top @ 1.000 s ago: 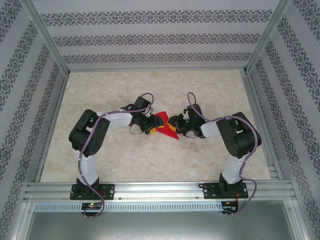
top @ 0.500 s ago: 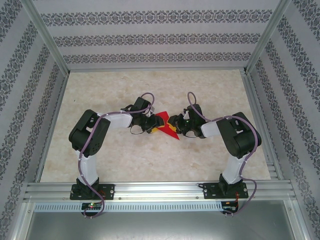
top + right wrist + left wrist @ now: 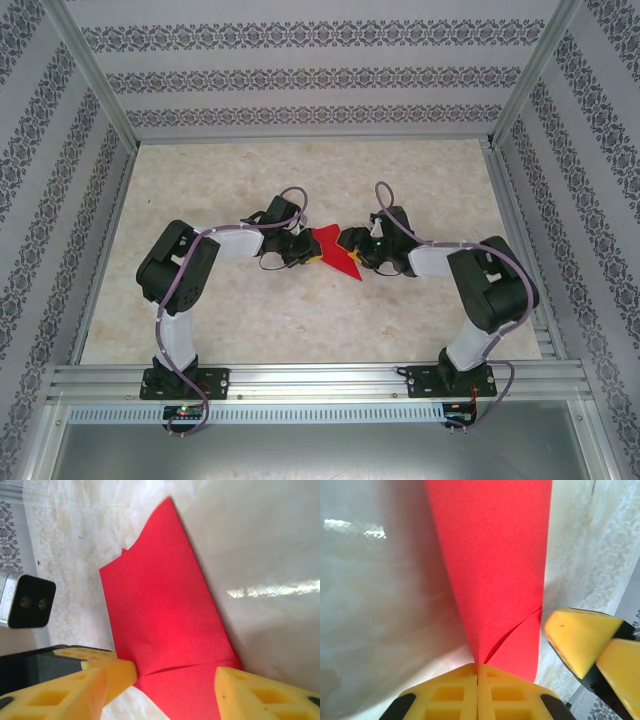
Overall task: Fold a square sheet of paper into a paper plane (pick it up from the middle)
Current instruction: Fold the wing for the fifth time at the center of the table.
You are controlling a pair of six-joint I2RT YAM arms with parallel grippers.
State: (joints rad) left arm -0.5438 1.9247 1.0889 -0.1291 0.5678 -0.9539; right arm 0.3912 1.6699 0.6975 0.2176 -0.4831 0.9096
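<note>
Left end effector [image 3: 477, 669]: yellow fingers pressed together, clamped on 1 edge of the red paper [image 3: 495, 570].
Right end effector [image 3: 161, 682]: yellow fingers apart, with the paper's lower part between them; contact cannot be told.
Red paper: partly folded, 1 overlapping flap beside the clamped edge; mid-counter, between the 2 end effectors, a pointed tip toward the arm bases.
Counter [image 3: 420, 170]: pale, marbled.
</note>
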